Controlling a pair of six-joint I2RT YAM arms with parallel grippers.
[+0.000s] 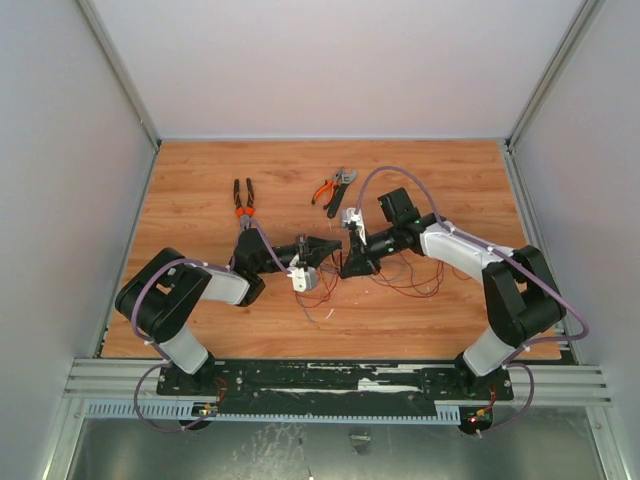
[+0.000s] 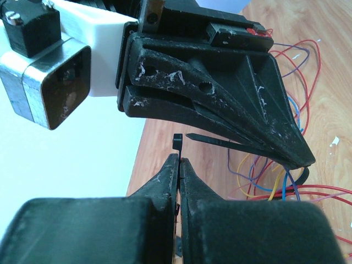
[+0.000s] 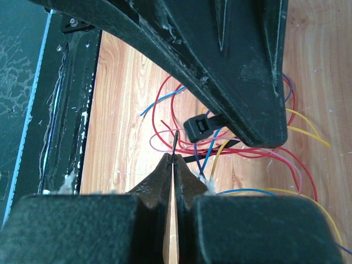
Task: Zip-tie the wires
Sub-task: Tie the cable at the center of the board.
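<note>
My two grippers meet tip to tip over the middle of the wooden table. The left gripper [image 1: 328, 247] [image 2: 179, 159] is shut on the zip tie just below its square head [image 2: 177, 142] [image 3: 199, 127]. The right gripper [image 1: 347, 262] [image 3: 172, 157] is shut on the thin pointed tail of the same zip tie, and the black strap [image 2: 220, 142] runs out from its fingers [image 2: 264, 137]. In the left wrist view the tail tip stops a short gap from the head. The wires [image 1: 410, 275] [image 2: 286, 181] [image 3: 247, 148], red, yellow and blue loops, lie on the table beneath both grippers.
Long pliers with dark handles [image 1: 243, 200] lie at the back left. Orange-handled pliers [image 1: 325, 190] and a grey tool [image 1: 343, 180] lie at the back centre. White walls stand round the table [image 1: 200, 180], and a black rail [image 3: 66, 110] runs along its near edge.
</note>
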